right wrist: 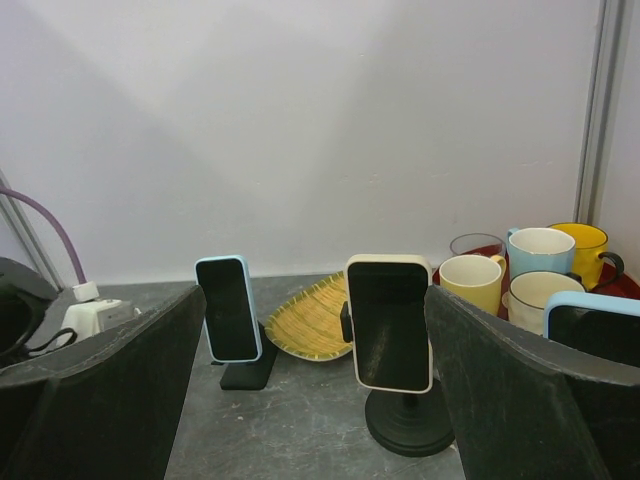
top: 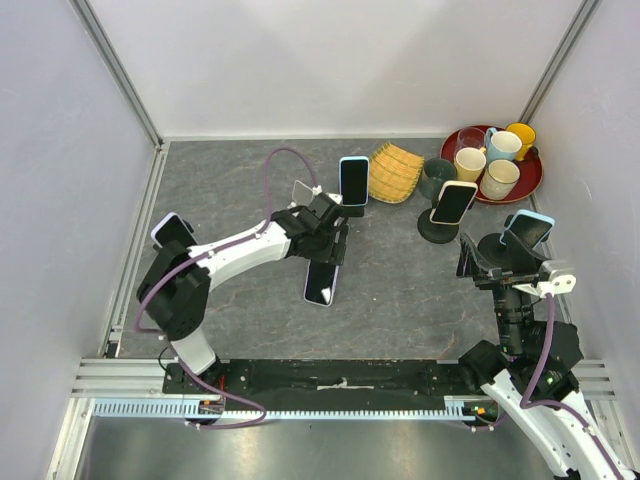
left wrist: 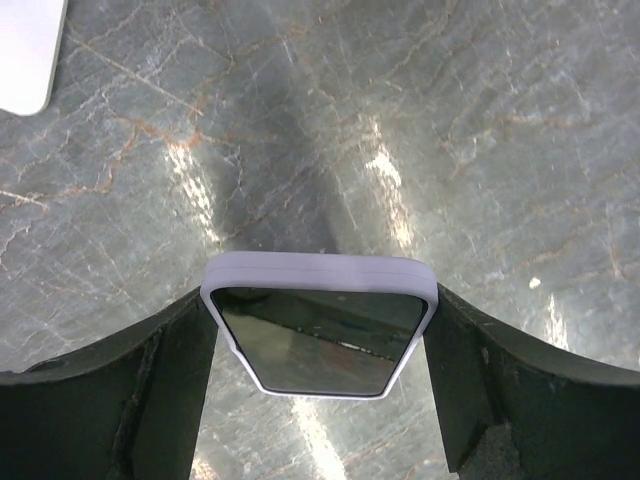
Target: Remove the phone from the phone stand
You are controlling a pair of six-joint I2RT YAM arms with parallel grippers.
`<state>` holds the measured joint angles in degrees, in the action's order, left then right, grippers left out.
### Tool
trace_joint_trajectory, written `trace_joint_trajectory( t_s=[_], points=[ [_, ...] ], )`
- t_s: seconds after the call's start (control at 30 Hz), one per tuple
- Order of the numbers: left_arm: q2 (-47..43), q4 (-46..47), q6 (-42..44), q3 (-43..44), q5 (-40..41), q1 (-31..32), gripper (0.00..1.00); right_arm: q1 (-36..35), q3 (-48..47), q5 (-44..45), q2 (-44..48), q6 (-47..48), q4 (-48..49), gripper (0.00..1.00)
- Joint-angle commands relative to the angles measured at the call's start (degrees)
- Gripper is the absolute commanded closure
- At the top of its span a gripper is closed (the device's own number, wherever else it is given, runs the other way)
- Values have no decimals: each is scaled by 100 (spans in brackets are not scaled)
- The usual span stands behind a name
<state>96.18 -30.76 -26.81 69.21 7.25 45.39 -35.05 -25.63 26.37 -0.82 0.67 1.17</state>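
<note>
- The right gripper sits at the near right of the desk. Its jaws are spread wide, with nothing between them.
- The left gripper, at mid-desk, grasps the phone across its width, a finger pressed to each long side of the lilac case.
- The phone is off any stand, over bare desk, with its screen dark.
- Just beyond it, a blue phone leans on a black stand.
- To the right, well apart, a cream phone sits on a round stand.
- A yellow plate lies between the two stands, slightly farther back.
- In the far right corner, a red tray carries the mugs.
</note>
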Motion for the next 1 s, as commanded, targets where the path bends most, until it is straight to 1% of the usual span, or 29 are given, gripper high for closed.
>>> trace_joint_trajectory(
  t_s=[0.0, 0.13, 0.2, 0.23, 0.3, 0.37, 0.4, 0.57, 0.6, 0.67, 0.83, 0.97],
  points=[
    [522, 18, -378, 716, 488, 23, 98, -28, -171, 8, 56, -49, -29, 2],
    [1112, 0, -509, 1260, 751, 14, 98, -20, -179, 9, 56, -49, -38, 2],
    [1297, 9, -571, 1410, 813, 5, 98, -28, -179, 17, 64, -49, -38, 2],
    [1428, 35, -589, 1446, 874, 5, 97, -28, -179, 17, 56, -49, -38, 2],
    [1543, 97, -624, 1481, 893, -12, 89, -20, -171, 26, 56, -58, -38, 2],
    [1684, 141, -694, 1473, 893, -47, 86, -28, -171, 17, 56, -49, -38, 2],
    [1719, 167, -703, 1455, 893, -73, 82, -20, -171, 26, 56, -49, -38, 2],
    [1799, 316, -765, 1341, 857, -205, 77, -20, -153, 44, 56, -58, -20, 2],
    [1799, 334, -773, 1315, 884, -214, 74, -28, -144, 52, 64, -49, -12, 2],
    [1799, 352, -765, 1306, 919, -241, 63, -20, -144, 52, 56, -49, -3, 2],
    [1825, 378, -773, 1235, 963, -390, 62, -20, -127, 9, 29, -49, 6, 2],
    [1851, 571, -738, 1191, 998, -557, 62, -20, -118, -9, -23, -49, 6, 2]
  ],
)
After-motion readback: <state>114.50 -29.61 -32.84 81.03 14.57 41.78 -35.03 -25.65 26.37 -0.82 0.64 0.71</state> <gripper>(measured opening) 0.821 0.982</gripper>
